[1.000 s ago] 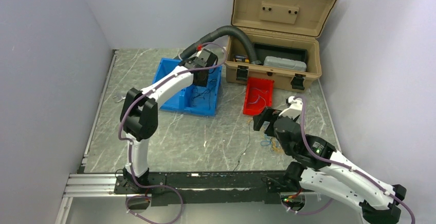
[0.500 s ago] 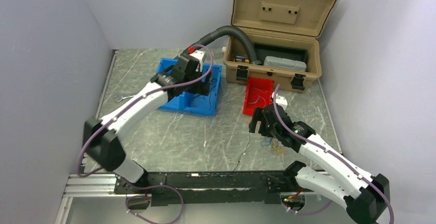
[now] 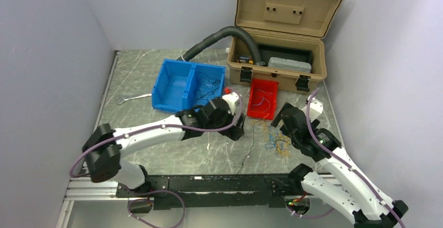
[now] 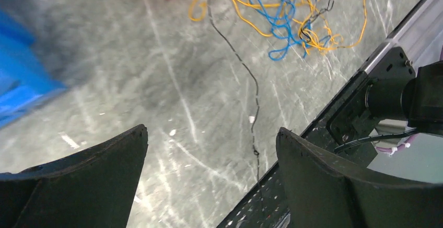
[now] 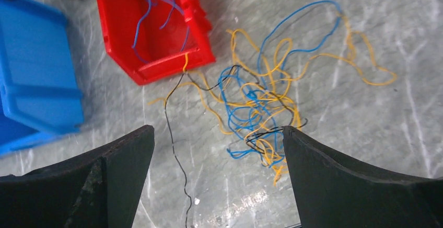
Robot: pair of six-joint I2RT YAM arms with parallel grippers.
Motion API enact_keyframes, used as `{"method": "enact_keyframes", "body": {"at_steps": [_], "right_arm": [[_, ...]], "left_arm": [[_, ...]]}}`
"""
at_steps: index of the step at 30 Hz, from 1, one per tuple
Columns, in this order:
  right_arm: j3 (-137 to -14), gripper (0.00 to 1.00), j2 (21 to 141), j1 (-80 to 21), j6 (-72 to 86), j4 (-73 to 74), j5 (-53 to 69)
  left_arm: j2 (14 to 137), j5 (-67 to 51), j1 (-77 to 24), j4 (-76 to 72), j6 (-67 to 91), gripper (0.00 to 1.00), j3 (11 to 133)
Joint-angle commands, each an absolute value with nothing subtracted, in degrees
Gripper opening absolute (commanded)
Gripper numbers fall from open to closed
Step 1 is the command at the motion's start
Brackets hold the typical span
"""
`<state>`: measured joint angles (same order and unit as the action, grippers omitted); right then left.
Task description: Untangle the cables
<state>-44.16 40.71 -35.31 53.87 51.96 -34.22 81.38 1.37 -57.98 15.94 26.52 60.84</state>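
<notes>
Just to the left of the red bin [image 5: 167, 67] stands the blue bin [image 3: 188, 84]; it plays no part in this step. Nearer, at the left and near side of the red bin, the left gripper [image 4: 211, 134] hangs above the table [image 3: 156, 152]. Its jaws are spread wide, and it holds and touches nothing. Below it runs one long black wire [image 4: 254, 97], which goes from the near wall of the red bin toward the arm bases.

Just right of the red bin's near corner lie the cables [image 5: 261, 107], a loose knot of yellow-orange, blue and black strands. One yellow strand reaches up to the bin's near wall, and a few blue wires lie inside the bin. Above this knot, a little right of the red bin, the right gripper [image 5: 218, 129] is also fully released and empty.

The step in hand seems to be the approach to another grasp. To do it well, I would choose the black wire, because it lies mostly free of the knot. The left gripper should pinch it on the free part, while the right one presses the knot down. Then the pull should be slow and go away from the red bin, so that the loops do not tighten.
</notes>
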Motion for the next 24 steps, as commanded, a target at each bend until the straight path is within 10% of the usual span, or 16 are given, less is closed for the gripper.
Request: {"method": "enact_keyframes", "body": {"at_steps": [1, 13, 16, 24], "right_arm": [[-47.88, 0.94, 37.31, -35.22, 58.96, 59.63, -43.47], [-47.01, 0.92, 30.68, -35.16, 57.46, 59.1, -43.44], [-46.44, 0.92, 30.98, -35.14, 56.77, 58.18, -43.18], [-45.9, 0.92, 32.76, -35.16, 55.27, 54.47, -42.84]], "left_arm": [[88.02, 0.68, -62.75, 9.29, 29.78, 0.94, 64.32], [104.09, -1.17, -67.47, 11.11, 34.2, 0.75, 70.91], [105.7, -2.63, -68.32, 12.18, 33.1, 0.58, 72.33], [111.29, -10.01, -68.57, 19.92, 30.89, 0.58, 79.21]]}}
